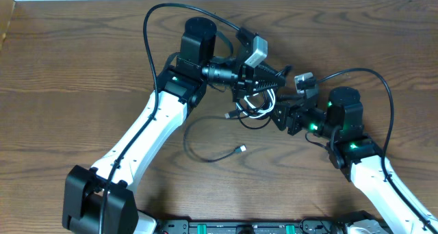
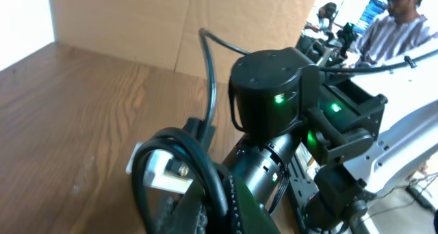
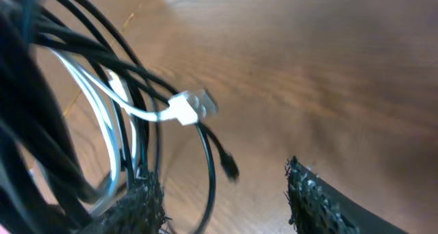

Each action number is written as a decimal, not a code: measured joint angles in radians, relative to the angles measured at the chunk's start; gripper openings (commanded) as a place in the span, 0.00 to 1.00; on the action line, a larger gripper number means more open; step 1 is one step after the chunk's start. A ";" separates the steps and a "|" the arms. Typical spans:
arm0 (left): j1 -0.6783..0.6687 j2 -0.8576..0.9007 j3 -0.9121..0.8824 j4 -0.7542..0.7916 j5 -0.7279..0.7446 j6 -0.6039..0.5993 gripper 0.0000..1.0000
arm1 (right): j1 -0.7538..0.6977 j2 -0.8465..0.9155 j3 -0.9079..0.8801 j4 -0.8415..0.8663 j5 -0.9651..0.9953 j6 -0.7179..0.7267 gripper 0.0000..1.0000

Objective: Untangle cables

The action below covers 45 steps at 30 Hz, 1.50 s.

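My left gripper (image 1: 269, 79) is pressed shut on the cables (image 1: 250, 105), holding the tangle up, it seems, at mid-table (image 1: 82, 63), with one black tail (image 1: 205, 157) trailing onto the wood. My right gripper (image 3: 222, 186) is spread beside the hanging loops, pinching nothing. The cords look light, limp and slippery. I'd take the white plug (image 3: 188, 107), which should give a firmer hold.

The brown wooden table (image 1: 68, 90) carries a thin black cable (image 1: 229, 155). It lies flat near the middle in an open curve, with a small plug (image 1: 239, 149) at its right end.
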State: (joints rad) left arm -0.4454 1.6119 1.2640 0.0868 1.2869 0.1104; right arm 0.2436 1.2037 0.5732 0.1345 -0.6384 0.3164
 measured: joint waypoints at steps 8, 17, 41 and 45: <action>0.001 0.000 0.000 0.000 -0.019 -0.048 0.08 | -0.146 -0.050 0.000 0.043 -0.010 -0.025 0.65; 0.006 0.000 0.000 -0.001 -0.030 -0.059 0.08 | -0.200 -0.126 0.000 0.048 -0.155 -0.033 0.65; 0.004 0.000 0.000 0.000 0.101 -0.163 0.08 | -0.137 -0.118 0.000 0.129 -0.040 -0.032 0.58; 0.004 0.000 0.000 0.000 0.187 -0.199 0.08 | -0.109 -0.081 0.000 0.180 0.044 -0.018 0.63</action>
State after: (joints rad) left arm -0.4416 1.6119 1.2640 0.0864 1.4734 -0.0883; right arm 0.1345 1.1229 0.5732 0.3141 -0.5945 0.2981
